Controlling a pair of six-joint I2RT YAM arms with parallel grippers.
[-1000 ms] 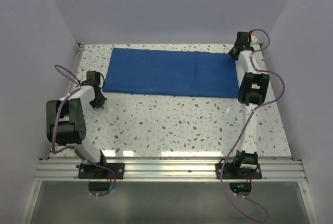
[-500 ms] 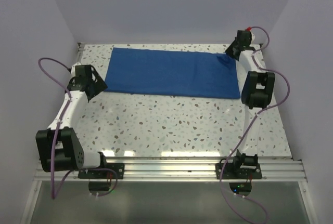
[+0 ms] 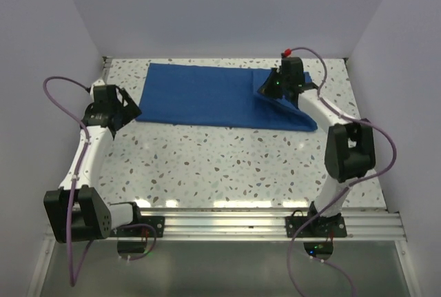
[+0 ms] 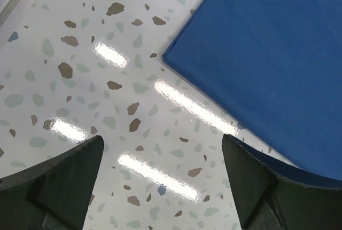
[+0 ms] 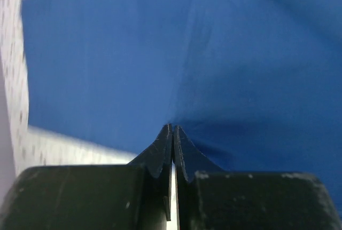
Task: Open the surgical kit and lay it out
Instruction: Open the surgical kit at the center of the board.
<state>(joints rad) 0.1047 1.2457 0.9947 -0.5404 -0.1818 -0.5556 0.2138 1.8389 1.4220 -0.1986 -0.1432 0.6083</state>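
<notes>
The right wrist view is blurred and almost filled by the blue cloth wrap (image 5: pixel 107 54), whose edges run out of that frame on the top and right. Nothing inside the folded wrap can be seen from any camera. In the left wrist view only the wrap's near left corner shows, the rest cut off at the right. The right tool (image 3: pixel 270 89) has its jaws pressed together on a pinch of the cloth, which rises to a small peak at the tips. From above, the far right corner of the wrap's top layer is lifted off the layer beneath and drawn over toward the left. The rest of the wrap lies flat along the far part of the tabletop. The left tool (image 3: pixel 131 109) stands wide apart and holds nothing, poised over bare tabletop just beside the wrap's near left corner without touching it.
</notes>
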